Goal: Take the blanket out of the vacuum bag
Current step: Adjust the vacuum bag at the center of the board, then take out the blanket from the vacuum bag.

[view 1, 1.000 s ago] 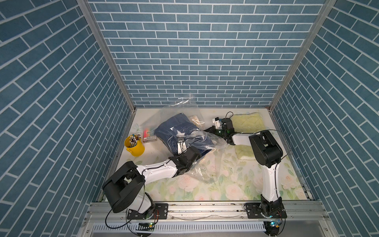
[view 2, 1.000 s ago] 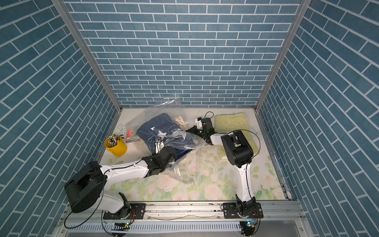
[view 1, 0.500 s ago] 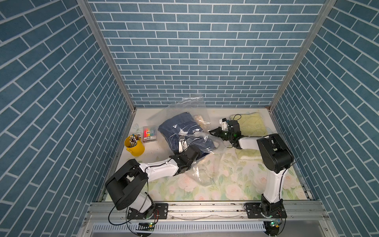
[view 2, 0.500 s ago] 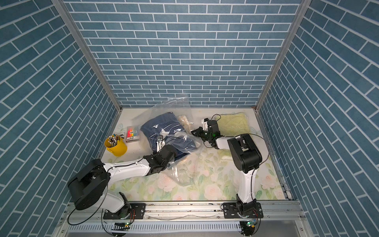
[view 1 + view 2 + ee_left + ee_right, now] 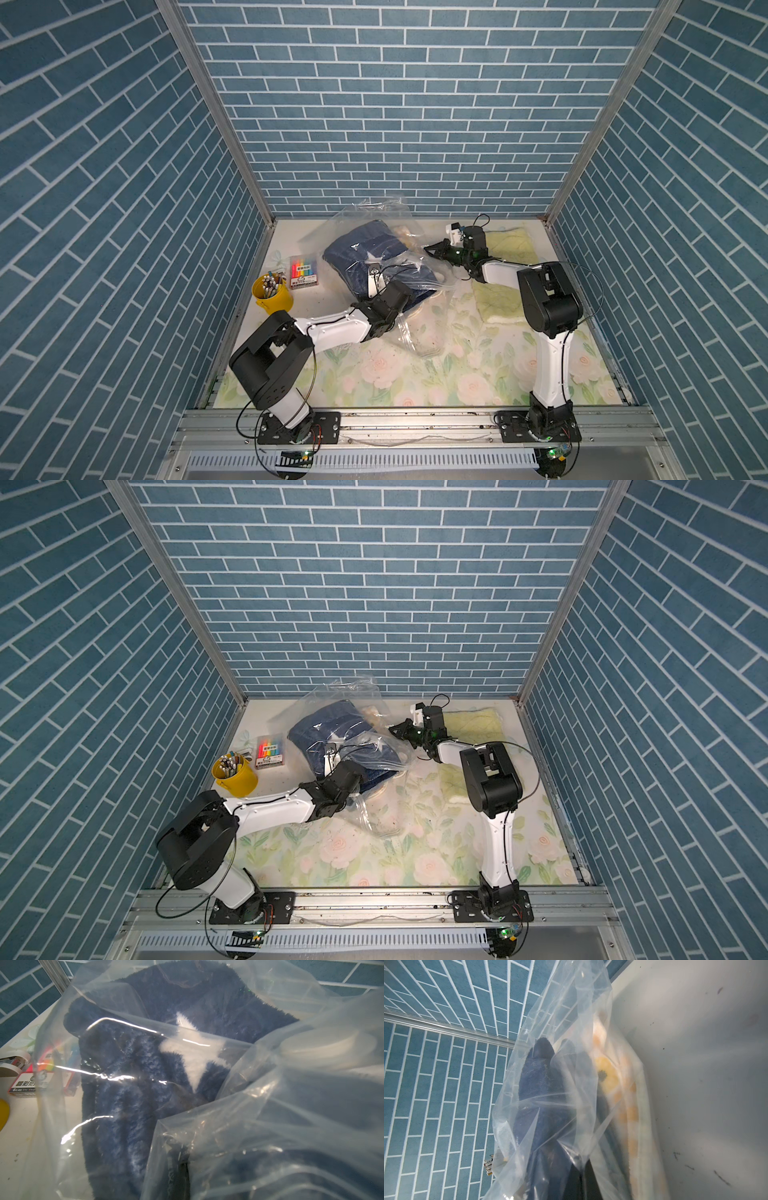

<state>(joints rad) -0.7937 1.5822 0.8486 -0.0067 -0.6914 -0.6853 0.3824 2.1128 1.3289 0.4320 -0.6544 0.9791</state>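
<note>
Two containers: by the left wall a yellow cup (image 5: 272, 293) holds pens (image 5: 270, 284), with a marker box (image 5: 302, 272) just beside it. Mid-table the vacuum bag (image 5: 376, 214) holds the navy blanket (image 5: 361, 249), its film rising near the back wall. The left gripper (image 5: 386, 286) is clenched under plastic; on what, I cannot tell. The right gripper (image 5: 432, 249) pinches a bag fold. Bare floral mat (image 5: 415, 374) spans the front.

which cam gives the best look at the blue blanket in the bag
Left wrist: the blanket fills the frame, fluffy pile and white star clear through the vacuum bag. Both top views show it small and far; right wrist shows only a dark end.
</note>
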